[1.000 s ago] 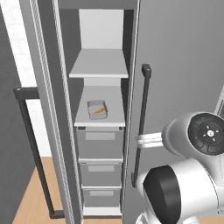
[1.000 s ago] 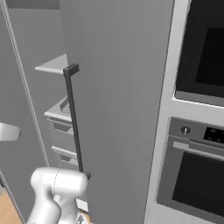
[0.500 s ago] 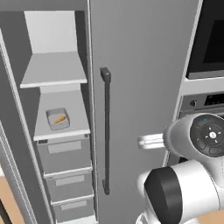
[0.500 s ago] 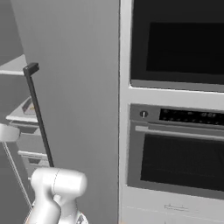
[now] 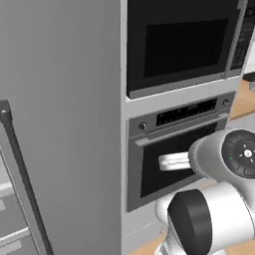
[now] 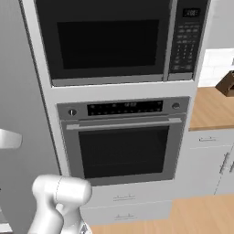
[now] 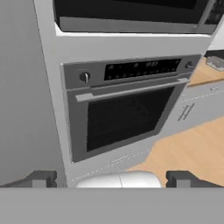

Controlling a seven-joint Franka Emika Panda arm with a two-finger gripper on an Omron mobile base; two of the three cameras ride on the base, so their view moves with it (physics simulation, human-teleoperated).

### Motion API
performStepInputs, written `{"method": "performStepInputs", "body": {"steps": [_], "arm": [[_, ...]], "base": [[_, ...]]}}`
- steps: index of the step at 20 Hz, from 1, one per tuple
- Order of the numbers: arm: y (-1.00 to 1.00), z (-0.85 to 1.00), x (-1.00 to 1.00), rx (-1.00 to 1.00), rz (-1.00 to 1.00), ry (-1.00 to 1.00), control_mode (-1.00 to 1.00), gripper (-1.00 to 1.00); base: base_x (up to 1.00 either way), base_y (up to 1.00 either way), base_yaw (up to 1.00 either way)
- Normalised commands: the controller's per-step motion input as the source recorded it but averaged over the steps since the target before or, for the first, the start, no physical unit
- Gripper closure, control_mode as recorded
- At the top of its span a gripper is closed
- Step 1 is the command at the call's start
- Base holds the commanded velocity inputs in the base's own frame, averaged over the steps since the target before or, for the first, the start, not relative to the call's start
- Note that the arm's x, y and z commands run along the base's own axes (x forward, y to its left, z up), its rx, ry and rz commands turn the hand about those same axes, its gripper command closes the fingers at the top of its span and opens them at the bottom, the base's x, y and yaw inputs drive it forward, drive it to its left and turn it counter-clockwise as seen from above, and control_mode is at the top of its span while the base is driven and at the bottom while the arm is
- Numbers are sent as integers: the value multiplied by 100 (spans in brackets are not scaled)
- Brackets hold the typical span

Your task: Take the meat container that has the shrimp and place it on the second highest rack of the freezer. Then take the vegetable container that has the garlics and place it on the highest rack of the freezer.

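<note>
1. Right now I'm looking at a built-in wall oven (image 6: 123, 137) with a microwave (image 6: 114, 39) stacked above it, both dark-fronted in a pale grey column.
2. The gripper (image 7: 111, 178) is spread wide with nothing between the tips. In the hand view one dark fingertip (image 7: 41, 178) sits at the lower left and the other at the lower right, well apart, pointed at the oven door.
3. The freezer (image 5: 60, 124) shows as a big flat grey panel on the left side of the left base view, with its long black bar handle (image 5: 22, 174) running down near the left edge. At the far lower left there's a sliver of its inside, looks like drawer fronts, but it's too thin a strip for me to be sure.
4. A wooden worktop (image 6: 210, 109) sits to the right of the oven column, with white cabinet doors under it and a wooden floor (image 6: 205, 215) below.
5. In the hand view there's a small greyish thing (image 7: 215, 62) on that worktop at the far right edge. Could be one of the containers, but honestly it's too small and cut off to call.
6. A dark brownish object (image 6: 227, 83) sits at the right edge of the right base view, above the worktop.
</note>
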Motion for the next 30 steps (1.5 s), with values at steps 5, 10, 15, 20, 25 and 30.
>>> {"method": "performStepInputs", "body": {"steps": [5, 10, 15, 20, 25, 30], "arm": [[0, 0, 0, 0, 0, 0, 100, -100], [0, 0, 0, 0, 0, 0, 100, -100], [0, 0, 0, 0, 0, 0, 100, -100], [0, 0, 0, 0, 0, 0, 100, -100], [0, 0, 0, 0, 0, 0, 100, -100], [0, 0, 0, 0, 0, 0, 100, -100]], "base": [[0, -87, -49], [28, -70, -38], [64, -64, -27], [97, -68, -7], [100, -78, 0], [85, -98, 0]]}}
